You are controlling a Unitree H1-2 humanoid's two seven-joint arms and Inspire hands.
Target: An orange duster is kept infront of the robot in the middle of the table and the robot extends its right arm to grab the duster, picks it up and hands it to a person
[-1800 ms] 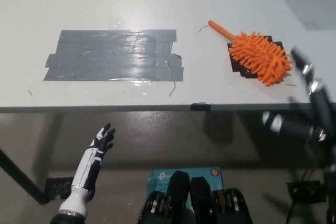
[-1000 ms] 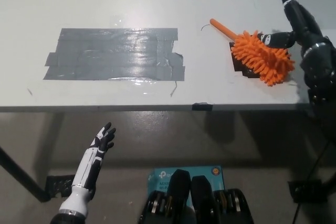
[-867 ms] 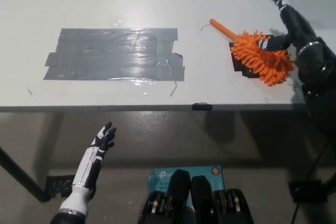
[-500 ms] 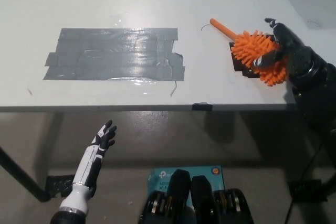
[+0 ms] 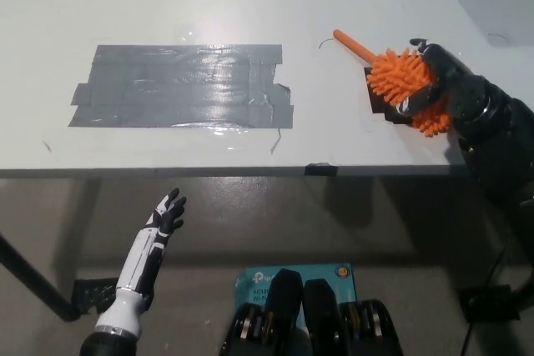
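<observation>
Right robot hand [image 5: 438,81] wraps its fingers around the orange duster [image 5: 400,77] head.

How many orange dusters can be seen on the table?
1. The orange duster lies at the right side of the white table, on a black patch, with the black right hand around its fluffy head.

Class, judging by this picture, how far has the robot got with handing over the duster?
Done: the right hand has reached the orange duster. Now: its fingers are wrapped around the fluffy head, which lies on the table. Left: lifting and handing over; no person shows. The left hand is held in front of the table edge.
</observation>
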